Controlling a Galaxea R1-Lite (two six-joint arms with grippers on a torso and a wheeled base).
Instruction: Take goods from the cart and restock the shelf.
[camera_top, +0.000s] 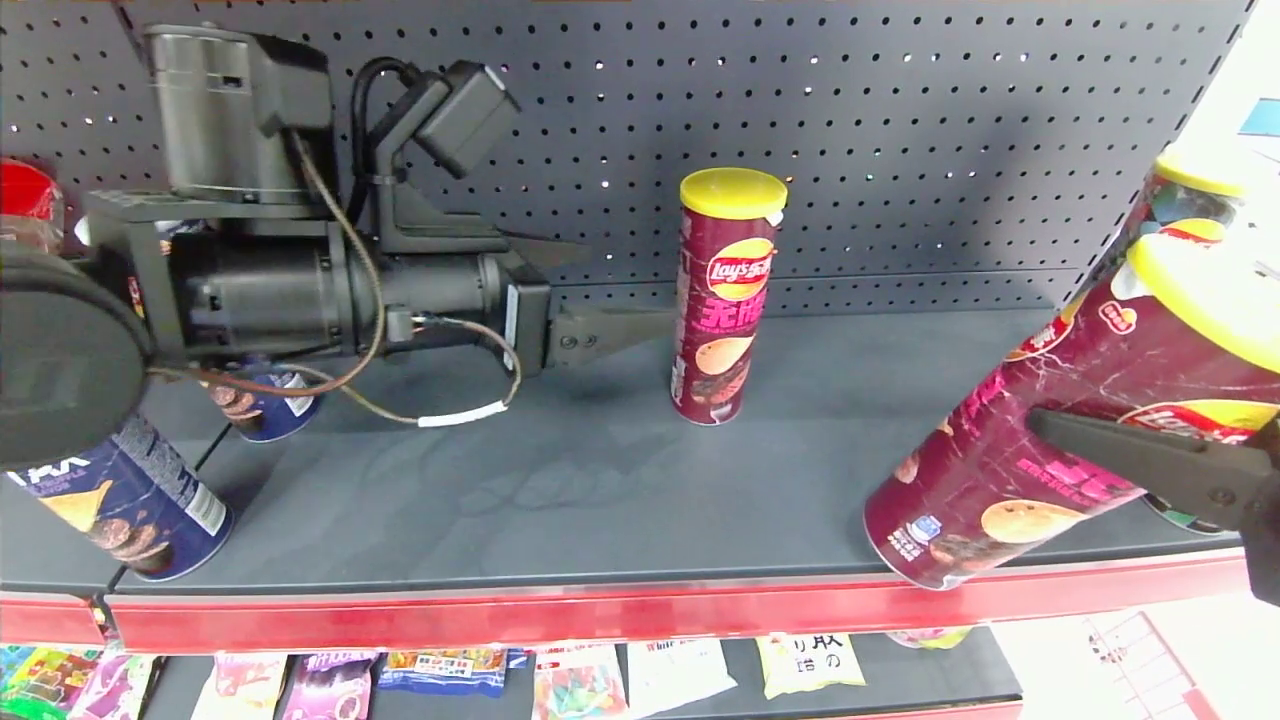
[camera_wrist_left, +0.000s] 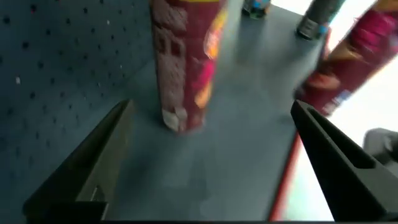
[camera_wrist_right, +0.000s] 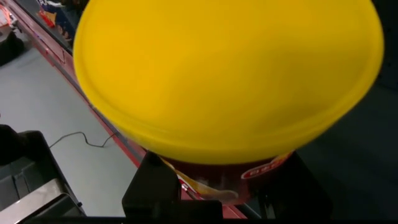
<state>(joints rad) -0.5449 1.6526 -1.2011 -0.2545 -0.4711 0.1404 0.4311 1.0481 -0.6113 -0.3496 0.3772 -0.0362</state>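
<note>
- While clamped in the right tool (camera_top: 1120, 445), the tilted chip can (camera_top: 1000, 470) is held at the shelf's (camera_top: 560, 500) right front.
- Placing is judged under way; uprighting and setting down are called for next.
- Left tool (camera_wrist_left: 208, 168) is seen spread apart, empty, beside the standing can (camera_top: 725, 300).

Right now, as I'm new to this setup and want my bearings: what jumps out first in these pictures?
A big maroon chip can with a yellow lid, held tilted in the right gripper at the right front edge of the shelf. Next, a matching can standing upright mid-shelf near the pegboard back, with the open left gripper just to its left.
</note>
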